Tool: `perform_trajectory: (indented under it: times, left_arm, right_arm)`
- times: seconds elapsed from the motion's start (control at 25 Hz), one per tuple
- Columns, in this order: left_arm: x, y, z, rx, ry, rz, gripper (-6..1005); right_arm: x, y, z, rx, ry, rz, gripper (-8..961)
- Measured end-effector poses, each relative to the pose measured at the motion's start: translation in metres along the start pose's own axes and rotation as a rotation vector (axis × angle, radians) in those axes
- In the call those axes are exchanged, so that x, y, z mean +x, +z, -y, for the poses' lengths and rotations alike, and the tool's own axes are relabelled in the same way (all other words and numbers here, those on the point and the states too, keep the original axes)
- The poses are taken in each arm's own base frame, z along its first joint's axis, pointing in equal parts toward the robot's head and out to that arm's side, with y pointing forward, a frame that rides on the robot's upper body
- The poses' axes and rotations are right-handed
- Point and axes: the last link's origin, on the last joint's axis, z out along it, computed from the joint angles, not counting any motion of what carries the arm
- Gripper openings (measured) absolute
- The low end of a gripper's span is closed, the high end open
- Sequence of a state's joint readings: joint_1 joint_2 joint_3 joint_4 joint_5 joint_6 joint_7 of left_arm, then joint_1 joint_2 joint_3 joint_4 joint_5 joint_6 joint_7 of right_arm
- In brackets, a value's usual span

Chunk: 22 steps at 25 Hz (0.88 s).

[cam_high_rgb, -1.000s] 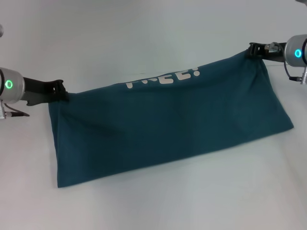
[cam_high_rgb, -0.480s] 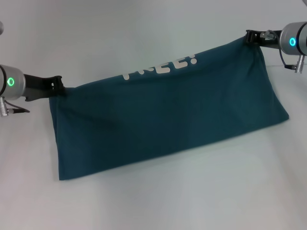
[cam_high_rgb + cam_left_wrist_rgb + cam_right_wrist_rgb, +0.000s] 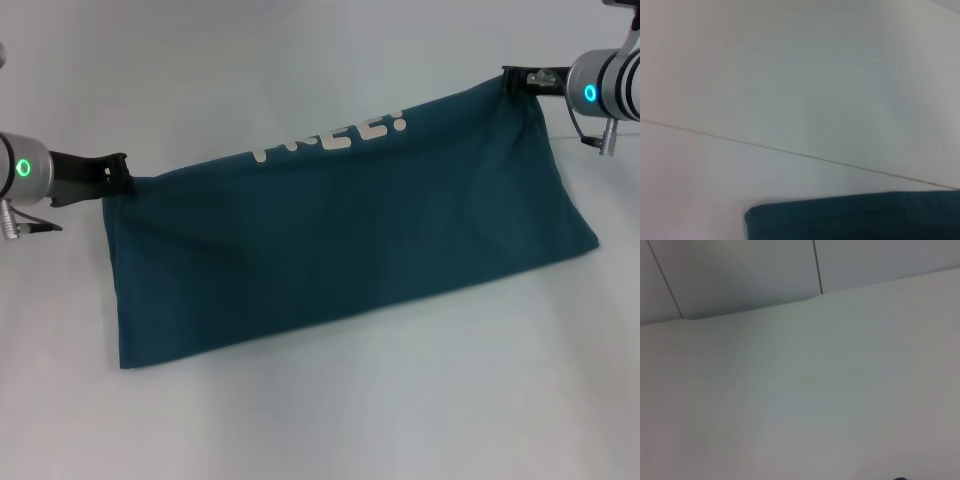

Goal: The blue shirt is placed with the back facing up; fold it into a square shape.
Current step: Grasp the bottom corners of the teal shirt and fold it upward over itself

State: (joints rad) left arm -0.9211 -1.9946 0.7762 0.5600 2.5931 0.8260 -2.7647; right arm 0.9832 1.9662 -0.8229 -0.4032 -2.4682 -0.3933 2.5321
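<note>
Partly folded: the blue shirt (image 3: 340, 240) hangs as a long band, left hand (image 3: 122, 180) and right hand (image 3: 512, 82) pinching its upper corners, squaring folds remaining.

Plain white tabletop (image 3: 320, 420), thin seam (image 3: 790, 151).

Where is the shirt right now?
In the head view the shirt stretches across the middle of the white table, with the left gripper pinching one top corner and the right gripper the other.
</note>
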Motion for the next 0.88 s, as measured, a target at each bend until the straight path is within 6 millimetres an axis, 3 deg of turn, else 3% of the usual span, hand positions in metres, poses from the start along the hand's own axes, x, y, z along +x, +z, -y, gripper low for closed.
perform_trajectory:
  times: [0.48, 0.76, 0.88]
  left_arm:
    - [-0.002, 0.003, -0.003, 0.003, 0.017, -0.012, 53]
    - [-0.006, 0.006, -0.006, -0.001, 0.001, -0.027, 62]
    - [-0.006, 0.006, -0.006, -0.006, -0.008, -0.031, 191]
  right_arm:
    - [-0.001, 0.000, -0.002, -0.014, -0.011, -0.019, 106]
    - [-0.011, -0.003, 0.010, 0.009, -0.054, -0.024, 110]
    - [-0.018, -0.006, 0.017, 0.019, -0.043, -0.021, 244]
